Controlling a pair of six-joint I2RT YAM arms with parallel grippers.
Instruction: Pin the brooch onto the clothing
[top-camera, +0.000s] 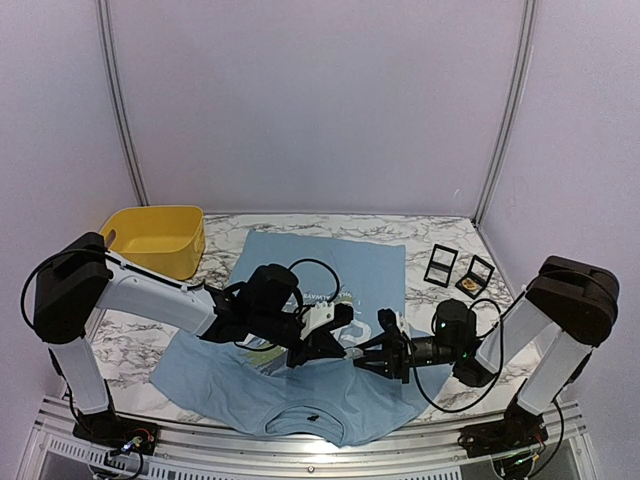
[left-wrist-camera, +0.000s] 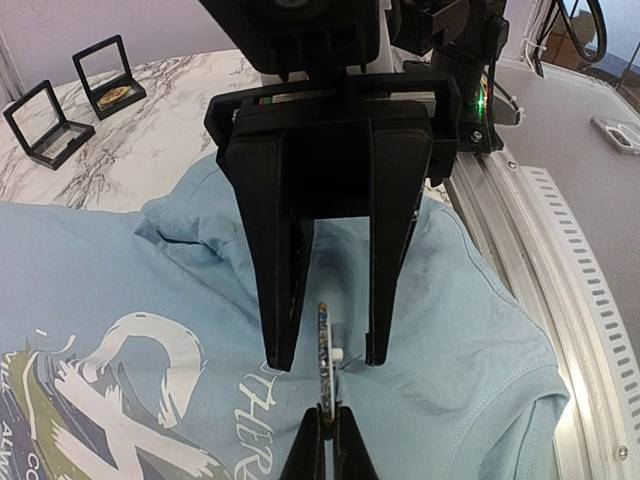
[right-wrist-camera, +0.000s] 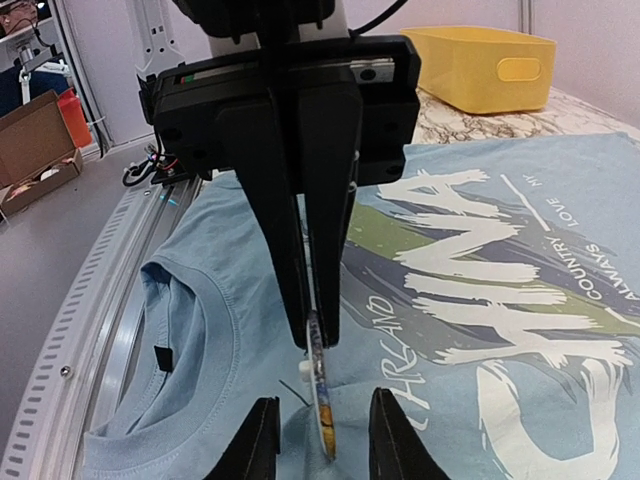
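Observation:
The light blue T-shirt (top-camera: 330, 265) with white "CHINA" lettering lies flat on the marble table, collar towards the near edge. It also shows in the left wrist view (left-wrist-camera: 480, 330) and the right wrist view (right-wrist-camera: 200, 330). My left gripper (top-camera: 340, 335) (left-wrist-camera: 326, 412) is shut on the brooch (left-wrist-camera: 323, 350), a thin round disc held edge-on just above the cloth below the collar. A white nub and a thin pin stick out of its back (right-wrist-camera: 318, 385). My right gripper (top-camera: 362, 355) (right-wrist-camera: 322, 440) is open, with one finger on each side of the brooch and not touching it.
A yellow bin (top-camera: 155, 240) stands at the back left. Two black open display boxes (top-camera: 440, 265) (top-camera: 477, 275) sit at the back right, one holding a gold piece. The metal rail (left-wrist-camera: 560, 250) runs along the table's near edge beside the collar.

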